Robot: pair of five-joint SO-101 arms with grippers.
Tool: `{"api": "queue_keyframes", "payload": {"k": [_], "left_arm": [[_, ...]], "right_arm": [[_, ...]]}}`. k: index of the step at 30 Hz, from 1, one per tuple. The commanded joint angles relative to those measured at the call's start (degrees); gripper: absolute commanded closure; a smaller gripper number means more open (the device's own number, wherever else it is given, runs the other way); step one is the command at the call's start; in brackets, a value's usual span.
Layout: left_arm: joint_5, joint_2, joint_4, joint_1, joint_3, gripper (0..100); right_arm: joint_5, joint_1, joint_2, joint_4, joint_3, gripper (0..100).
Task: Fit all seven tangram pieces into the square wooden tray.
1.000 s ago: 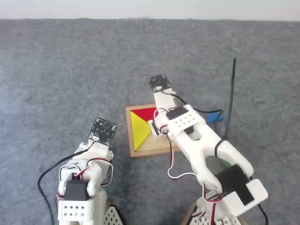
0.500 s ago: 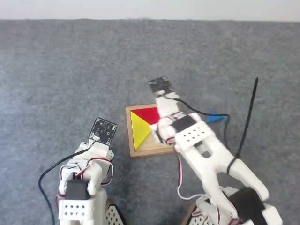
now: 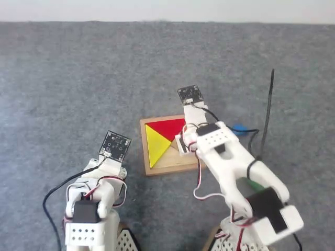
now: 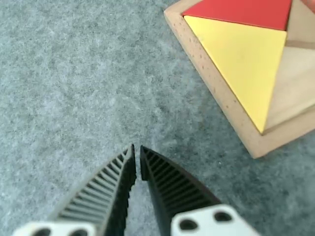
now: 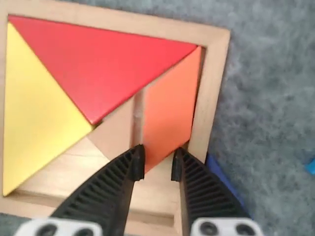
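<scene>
Two arms stand over a grey, carpet-like bench (image 3: 78,78). The square wooden tray (image 3: 157,170) lies between them, nearer the right arm.

**Right end effector** (image 5: 156,160): it hangs low over the tray's near side. The fingers are a narrow gap apart and close on the near corner of the orange piece (image 5: 170,113), one finger against each edge. The orange piece lies flat against the tray rim (image 5: 216,88), and its far tip meets the red triangle (image 5: 103,73). Beyond the fingertips and to the inner side lies the yellow triangle (image 5: 34,108), edge to edge with the red one. Bare wood shows between the yellow triangle and the fingers.

**Obstructions:** in the high view the right arm covers the tray's right part and hides the orange piece. Outside the rim, just beside the outer finger, is a dark blue shape (image 5: 224,172), partly hidden by that finger. A light blue piece (image 3: 239,128) lies on the bench beyond the arm, and a green bit (image 3: 251,183) shows under it. A black cable (image 3: 267,110) rises on the far side of the right arm.

**Left end effector** (image 4: 137,150): its fingers are almost together, with only a slit between them, and they hold nothing. It hangs above bare bench. The tray corner (image 4: 216,98), with the yellow triangle (image 4: 246,64) and the red triangle (image 4: 246,12), lies ahead of the fingertips and off to one side, apart from them.
</scene>
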Motion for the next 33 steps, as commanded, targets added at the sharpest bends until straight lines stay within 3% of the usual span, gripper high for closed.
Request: {"api": "queue_keyframes", "payload": {"k": [1, 9, 24, 33], "left_arm": [[-0.62, -1.32, 0.18, -0.26, -0.4, 98], [-0.62, -1.32, 0.18, -0.26, -0.4, 98], [-0.62, -1.32, 0.18, -0.26, -0.4, 98], [-0.62, -1.32, 0.18, -0.26, -0.4, 98]], "right_arm": [[0.26, 2.59, 4.88, -1.01, -7.12, 90.8], [-1.41, 6.64, 6.2, -1.1, -12.4, 90.8], [-1.23, -2.68, -14.29, -0.66, 2.2, 90.8], [-1.05, -4.35, -13.85, -3.3, 6.95, 90.9]]}}
